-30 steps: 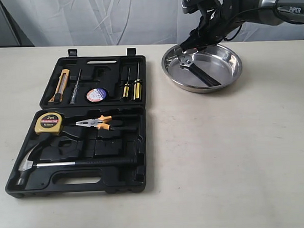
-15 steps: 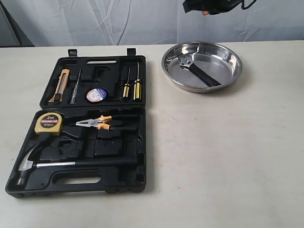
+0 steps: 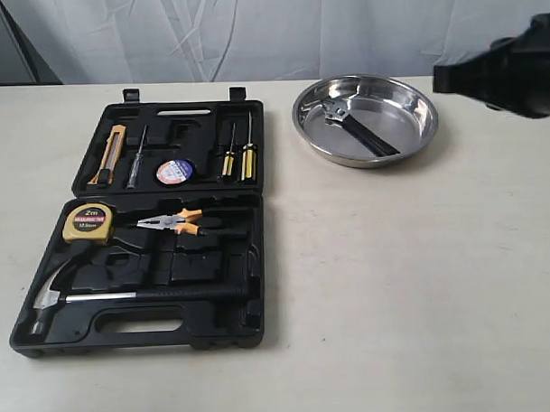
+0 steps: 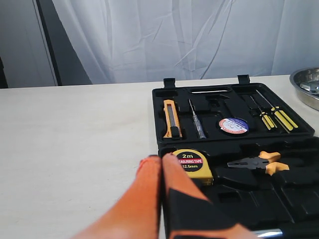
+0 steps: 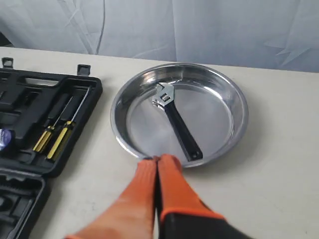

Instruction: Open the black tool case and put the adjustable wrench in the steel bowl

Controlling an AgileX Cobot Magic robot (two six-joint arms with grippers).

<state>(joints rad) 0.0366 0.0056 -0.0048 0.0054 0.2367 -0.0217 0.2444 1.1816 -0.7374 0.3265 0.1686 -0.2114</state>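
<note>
The black tool case (image 3: 149,228) lies open on the table at the left. The adjustable wrench (image 3: 363,131) (image 5: 177,122), silver head and black handle, lies inside the steel bowl (image 3: 416,97) (image 5: 224,84) at the back right. My right gripper (image 5: 157,159) is shut and empty, held above the table short of the bowl's rim. Only a dark, blurred part of the right arm (image 3: 505,71) shows at the right edge of the exterior view. My left gripper (image 4: 161,158) is shut with nothing in it, held well short of the case.
The case holds a hammer (image 3: 124,295), orange-handled pliers (image 3: 176,223), a tape measure (image 3: 88,222), a utility knife (image 3: 110,153), screwdrivers (image 3: 239,151) and a tape roll (image 3: 175,171). A white curtain hangs behind the table.
My right gripper let go of the wrench in the bowl, shut, and the arm pulled up and away to the right. The wrench has stayed in the bowl.
</note>
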